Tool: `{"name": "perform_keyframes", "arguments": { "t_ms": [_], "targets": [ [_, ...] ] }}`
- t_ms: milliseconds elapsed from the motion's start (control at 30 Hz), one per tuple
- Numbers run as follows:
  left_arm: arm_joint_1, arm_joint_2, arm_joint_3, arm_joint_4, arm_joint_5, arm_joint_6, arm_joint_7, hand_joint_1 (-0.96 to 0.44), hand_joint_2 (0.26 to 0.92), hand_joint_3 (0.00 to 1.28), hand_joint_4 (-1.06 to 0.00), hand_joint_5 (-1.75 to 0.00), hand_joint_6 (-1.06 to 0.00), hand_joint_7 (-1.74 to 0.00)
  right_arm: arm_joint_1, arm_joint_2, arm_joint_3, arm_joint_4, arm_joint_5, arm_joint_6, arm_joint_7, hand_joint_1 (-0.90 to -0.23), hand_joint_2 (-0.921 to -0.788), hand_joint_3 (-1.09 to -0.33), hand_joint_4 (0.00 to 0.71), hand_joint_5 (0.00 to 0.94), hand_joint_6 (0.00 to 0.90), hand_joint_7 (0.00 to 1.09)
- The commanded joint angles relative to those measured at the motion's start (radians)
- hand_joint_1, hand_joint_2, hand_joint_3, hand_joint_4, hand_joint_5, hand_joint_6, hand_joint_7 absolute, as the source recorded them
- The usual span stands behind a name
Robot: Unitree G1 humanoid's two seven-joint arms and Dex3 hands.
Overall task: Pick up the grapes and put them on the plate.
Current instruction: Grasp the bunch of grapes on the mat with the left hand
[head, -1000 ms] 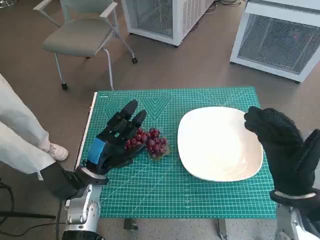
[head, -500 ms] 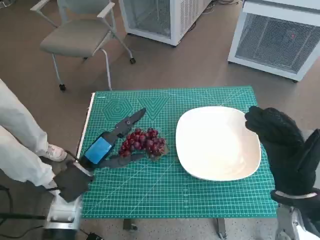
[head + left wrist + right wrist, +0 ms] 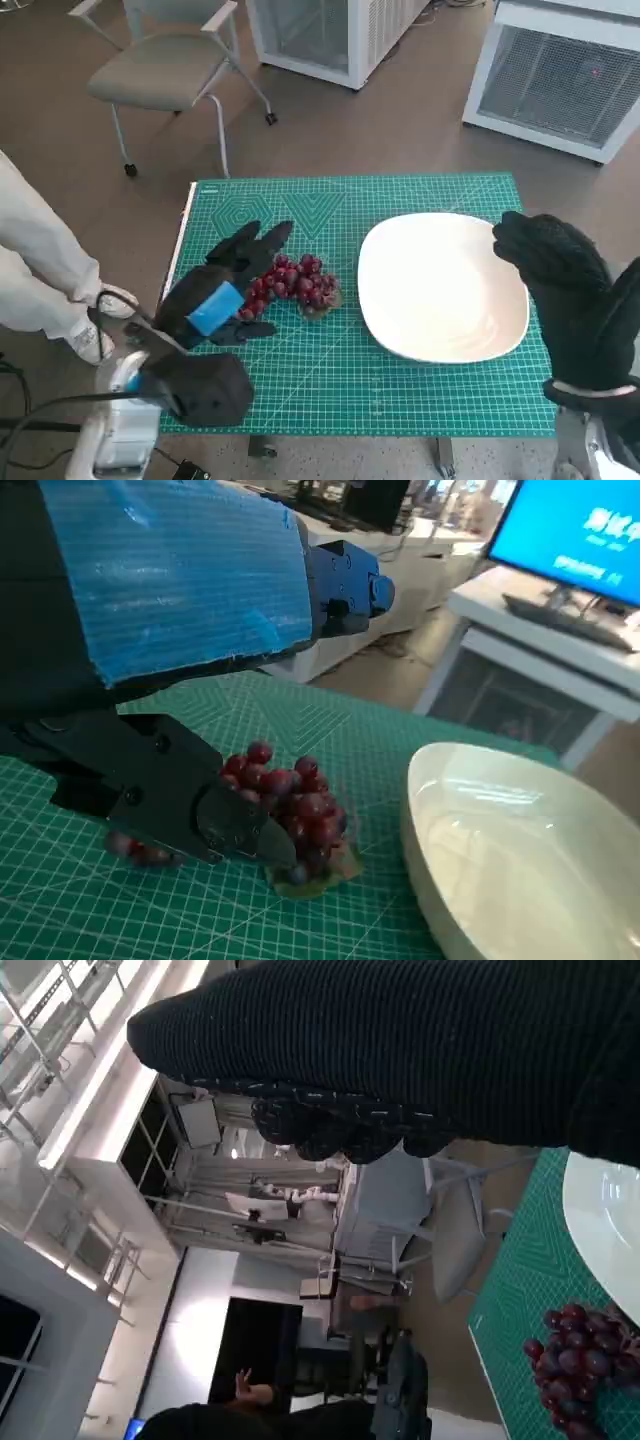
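A bunch of dark red grapes [image 3: 293, 285] lies on the green cutting mat, left of the white plate [image 3: 440, 285]. My left hand [image 3: 225, 283] hovers by the grapes' left side, fingers spread, not touching the bunch. In the left wrist view the black fingers [image 3: 190, 800] reach beside the grapes [image 3: 290, 810], with the plate [image 3: 520, 830] beyond. My right hand [image 3: 565, 290] hovers raised over the plate's right edge, holding nothing. The right wrist view shows the glove [image 3: 400, 1050], the grapes [image 3: 575, 1360] and a sliver of plate [image 3: 610, 1230].
The green mat [image 3: 350, 390] covers the small table. A grey chair [image 3: 165, 70] and white cabinets [image 3: 560, 70] stand beyond the table. A person's leg in white and a shoe [image 3: 90, 320] are at the left. A black cable [image 3: 60, 410] runs by my left arm.
My left hand has swung back over the grapes from the left, its fingers now spread near the bunch; half a second ago it was higher. The right hand barely moved.
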Motion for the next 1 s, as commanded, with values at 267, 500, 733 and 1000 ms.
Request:
{"name": "perform_keyframes", "arguments": {
  "t_ms": [267, 500, 733, 1000],
  "targets": [
    [-0.085, -0.015, -0.097, 0.049, 0.091, 0.105, 0.017, -0.19, 0.734, 0.0, 0.0, 0.0, -0.12, -0.03, 0.021, -0.004, -0.003, 0.008, 0.0, 0.014, 0.004, -0.336, -0.921, -0.616, 0.42, 0.857, 0.232, 1.01],
    [-0.194, -0.037, -0.182, 0.196, 0.147, 0.143, 0.033, -0.12, 0.737, 0.0, 0.0, 0.0, -0.16, -0.02, 0.022, -0.004, -0.003, 0.01, -0.006, 0.008, 0.004, -0.336, -0.921, -0.617, 0.419, 0.859, 0.23, 1.0],
    [-0.318, -0.07, -0.261, 0.402, 0.206, 0.172, 0.071, -0.1, 0.739, 0.0, -0.01, 0.0, -0.18, -0.02, 0.024, -0.003, -0.004, 0.013, -0.009, 0.008, 0.003, -0.335, -0.921, -0.618, 0.417, 0.862, 0.23, 1.0],
    [-0.452, -0.122, -0.34, 0.654, 0.248, 0.186, 0.134, -0.07, 0.746, 0.0, -0.02, -0.01, -0.19, -0.01, 0.023, -0.005, -0.005, 0.015, -0.014, 0.008, 0.002, -0.333, -0.921, -0.619, 0.415, 0.864, 0.229, 1.0]
  ]
}}
